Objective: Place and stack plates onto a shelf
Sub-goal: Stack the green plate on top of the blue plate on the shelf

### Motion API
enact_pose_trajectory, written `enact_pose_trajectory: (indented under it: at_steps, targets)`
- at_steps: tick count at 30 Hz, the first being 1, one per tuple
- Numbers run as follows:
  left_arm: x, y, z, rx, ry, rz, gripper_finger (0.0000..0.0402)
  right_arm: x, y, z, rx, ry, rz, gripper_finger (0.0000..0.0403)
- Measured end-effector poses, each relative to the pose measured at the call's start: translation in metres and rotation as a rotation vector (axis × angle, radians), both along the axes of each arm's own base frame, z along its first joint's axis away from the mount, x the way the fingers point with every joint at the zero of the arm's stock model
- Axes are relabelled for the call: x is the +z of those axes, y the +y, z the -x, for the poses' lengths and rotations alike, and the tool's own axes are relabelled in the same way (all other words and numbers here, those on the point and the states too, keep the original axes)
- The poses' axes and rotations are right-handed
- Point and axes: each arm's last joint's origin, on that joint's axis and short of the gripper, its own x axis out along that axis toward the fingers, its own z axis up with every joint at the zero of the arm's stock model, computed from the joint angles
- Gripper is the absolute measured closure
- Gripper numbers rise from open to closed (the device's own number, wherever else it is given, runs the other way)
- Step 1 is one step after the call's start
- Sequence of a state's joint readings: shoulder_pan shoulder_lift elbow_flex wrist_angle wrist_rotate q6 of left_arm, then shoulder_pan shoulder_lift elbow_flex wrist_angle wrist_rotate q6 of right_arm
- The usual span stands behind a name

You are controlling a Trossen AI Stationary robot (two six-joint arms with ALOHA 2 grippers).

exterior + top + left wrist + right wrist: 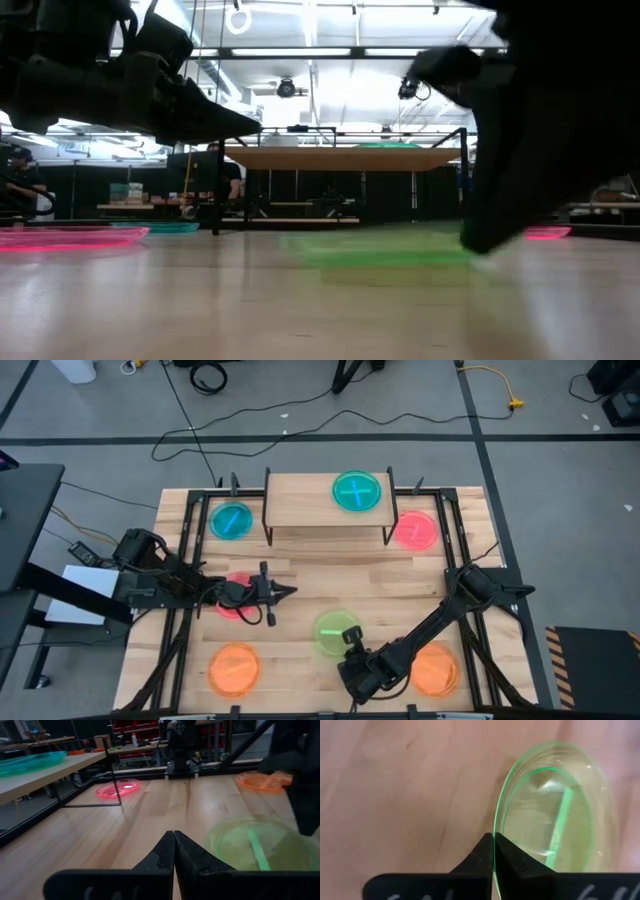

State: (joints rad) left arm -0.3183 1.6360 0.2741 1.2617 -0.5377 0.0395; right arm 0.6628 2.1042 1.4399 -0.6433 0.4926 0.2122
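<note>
One camera looks straight down on the whole tabletop [330,585], another sits level at its surface facing the room, and both wrist cameras ride close, all sharing the green plate [333,632] near the front edge.

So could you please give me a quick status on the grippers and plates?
Right gripper shut on green plate rim. Left gripper shut, empty, mid-table. Two teal plates on shelf. Nothing blocking.
</note>
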Motion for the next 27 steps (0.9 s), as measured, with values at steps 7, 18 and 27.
enact_pose_trajectory:
  at_steps: [7, 18, 27]
  targets:
    - [0.000, 0.001, 0.000, 0.034, -0.002, -0.003, 0.0393, 0.045, -0.016, 0.002, -0.012, -0.090, 0.040, 0.0389]
    - [0.001, 0.002, 0.000, 0.076, -0.012, -0.009, 0.0393, 0.134, -0.083, 0.014, -0.070, -0.213, 0.191, 0.0388]
    - [0.001, 0.006, 0.000, 0.092, -0.013, -0.003, 0.0393, 0.175, -0.191, 0.008, -0.198, -0.172, 0.281, 0.0387]
